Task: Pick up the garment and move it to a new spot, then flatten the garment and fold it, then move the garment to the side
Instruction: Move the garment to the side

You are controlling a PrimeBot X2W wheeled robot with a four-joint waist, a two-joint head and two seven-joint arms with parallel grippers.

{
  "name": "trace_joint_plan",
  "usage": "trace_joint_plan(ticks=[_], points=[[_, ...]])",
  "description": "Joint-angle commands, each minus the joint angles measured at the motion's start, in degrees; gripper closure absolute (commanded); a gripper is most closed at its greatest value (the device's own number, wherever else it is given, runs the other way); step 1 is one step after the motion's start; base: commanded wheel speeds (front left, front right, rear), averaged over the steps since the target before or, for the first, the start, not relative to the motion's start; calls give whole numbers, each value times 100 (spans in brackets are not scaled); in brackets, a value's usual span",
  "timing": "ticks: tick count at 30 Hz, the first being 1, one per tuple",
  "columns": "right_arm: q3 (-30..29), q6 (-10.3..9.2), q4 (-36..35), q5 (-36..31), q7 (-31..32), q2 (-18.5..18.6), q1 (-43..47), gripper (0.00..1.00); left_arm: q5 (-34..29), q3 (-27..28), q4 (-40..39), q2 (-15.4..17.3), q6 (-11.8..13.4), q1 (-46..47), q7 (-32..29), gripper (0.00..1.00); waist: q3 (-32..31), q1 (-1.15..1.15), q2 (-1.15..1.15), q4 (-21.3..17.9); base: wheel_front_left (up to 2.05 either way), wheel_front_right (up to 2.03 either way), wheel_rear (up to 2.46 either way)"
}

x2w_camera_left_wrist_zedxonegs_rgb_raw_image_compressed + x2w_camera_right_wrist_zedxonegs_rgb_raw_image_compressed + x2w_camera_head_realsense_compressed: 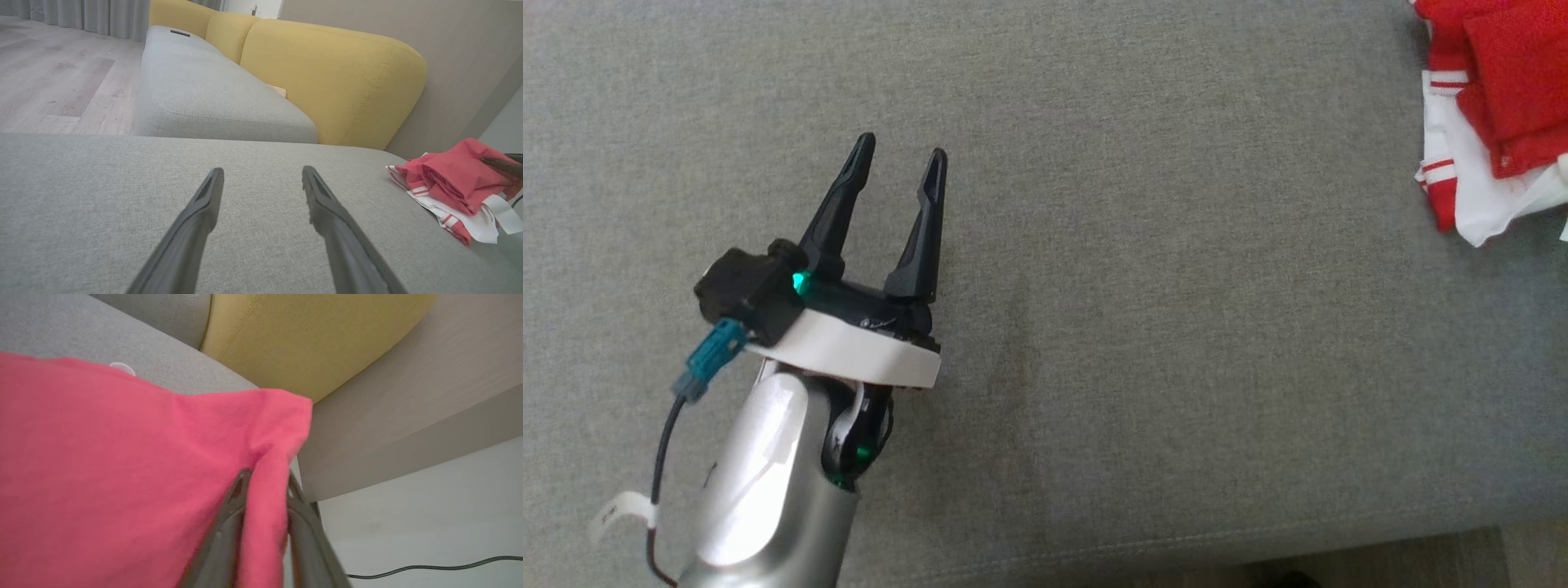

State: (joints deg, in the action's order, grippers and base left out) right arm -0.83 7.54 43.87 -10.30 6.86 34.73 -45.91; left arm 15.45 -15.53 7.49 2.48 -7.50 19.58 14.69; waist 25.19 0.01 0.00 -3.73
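Garment (pixel 1499 114) – red with white striped trim, lying in a loose folded stack at the far right of the grey sofa seat (pixel 1176 327), well apart from my left tool (pixel 902 147).

Right tool (pixel 267 475): narrow, with a ridge of the red cloth caught between its fingers. Left tool: wide, holding nothing, hovering over bare cushion.

Judgement: folding looks done; the step in hand is parking the stack at the side and letting go. To do it well, spread the right fingers fully before backing off, then withdraw straight along their own line so the top layer is not dragged open. Keep the left tool where it is – no need to crowd the pile.

Surface: woven grey fabric, flat, a faint darker patch mid-seat. Beyond it a yellow backrest (pixel 327 81), pale wood floor (pixel 49 73), grey curtains (pixel 81 16), a plain wall (pixel 408 396), and a dark cable (pixel 429 566) below.
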Motion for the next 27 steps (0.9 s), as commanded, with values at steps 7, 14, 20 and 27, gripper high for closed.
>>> trace_joint_plan(ticks=[7,14,20,27], points=[[-317,-5,-596,-158,47,-231,276,0,-11,232,-120,82,1,144,30,0,-249,-1,0,-34,0,0,0],[-236,-5,-1246,32,-84,-910,381,0,5,355,-108,69,1,-63,31,0,-844,-1,0,11,0,0,0],[-22,-5,-1930,438,-429,-1560,667,0,12,582,-206,55,1,-352,31,0,-1389,-1,0,145,0,0,0],[-72,-5,-2437,959,-1050,-2455,1424,0,-69,835,-245,46,1,-731,31,0,-1910,-1,0,384,0,0,0]])
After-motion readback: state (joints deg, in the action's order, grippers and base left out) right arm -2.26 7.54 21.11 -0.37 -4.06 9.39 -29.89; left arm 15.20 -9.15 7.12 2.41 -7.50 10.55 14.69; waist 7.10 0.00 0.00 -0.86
